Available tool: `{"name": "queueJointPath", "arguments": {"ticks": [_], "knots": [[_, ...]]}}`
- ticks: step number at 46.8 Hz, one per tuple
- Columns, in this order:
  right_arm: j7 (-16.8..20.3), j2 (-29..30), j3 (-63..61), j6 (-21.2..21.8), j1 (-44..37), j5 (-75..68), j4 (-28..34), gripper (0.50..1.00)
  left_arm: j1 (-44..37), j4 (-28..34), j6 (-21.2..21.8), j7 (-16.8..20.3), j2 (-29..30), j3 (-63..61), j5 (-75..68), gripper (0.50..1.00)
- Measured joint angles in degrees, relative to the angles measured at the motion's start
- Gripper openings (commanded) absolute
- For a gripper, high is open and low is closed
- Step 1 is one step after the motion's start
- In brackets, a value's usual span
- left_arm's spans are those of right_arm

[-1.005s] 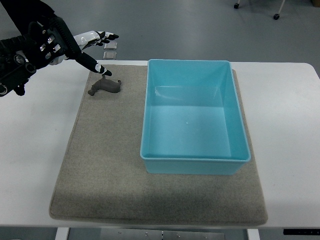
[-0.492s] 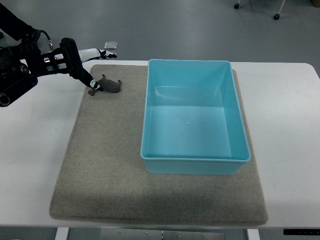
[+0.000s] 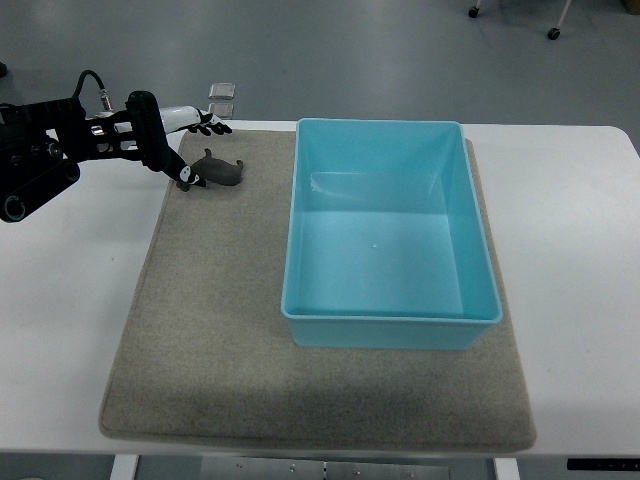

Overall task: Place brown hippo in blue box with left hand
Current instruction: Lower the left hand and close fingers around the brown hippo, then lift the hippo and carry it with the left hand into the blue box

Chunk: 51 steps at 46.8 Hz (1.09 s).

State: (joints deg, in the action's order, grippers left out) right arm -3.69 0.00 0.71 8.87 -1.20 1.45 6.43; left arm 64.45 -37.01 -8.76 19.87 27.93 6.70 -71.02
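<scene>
At far-left corner of mat [image 3: 220,340]: left hand [image 3: 165,135] low beside brown hippo [image 3: 214,172]; fingers [image 3: 212,126] extended past toy, one tip at its left end, no grip yet. Hippo lies on mat, well apart from blue box [image 3: 388,322], empty. Risk: closure on one end only, toy pivots, slides or drops short of box. Right hand absent.

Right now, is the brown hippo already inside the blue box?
No, the brown hippo lies on the grey mat left of the blue box, beside the left robot hand.
</scene>
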Motion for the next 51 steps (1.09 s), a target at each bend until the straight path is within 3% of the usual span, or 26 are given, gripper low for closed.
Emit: {"name": "queueJointPath", "arguments": {"ticks": [23,37,40,46,51], "knots": [[0.0,0.0,0.0,0.0,0.03,-0.05,-0.01,0.936,-1.03,0.89,5.61,-0.03,-1.77,-3.44,-0.1,0.812],[0.0,0.0,0.0,0.0,0.05,-0.05,-0.01,0.936,-1.08,3.0,5.62,-0.02,-3.35,-3.86,-0.08,0.69],[0.0,0.0,0.0,0.0,0.03,-0.05,-0.01,0.936,-1.08,3.0,5.6,-0.01,-3.42,-4.44,-0.08,0.647],[0.0,0.0,0.0,0.0,0.0,-0.05,-0.01,0.936,-1.08,3.0,5.57,-0.01,-3.43,-4.58,-0.08,0.5],[0.0,0.0,0.0,0.0,-0.02,-0.05,-0.01,0.936,-1.08,3.0,5.51,-0.06,-3.66,-4.65,-0.08,0.5]]}}
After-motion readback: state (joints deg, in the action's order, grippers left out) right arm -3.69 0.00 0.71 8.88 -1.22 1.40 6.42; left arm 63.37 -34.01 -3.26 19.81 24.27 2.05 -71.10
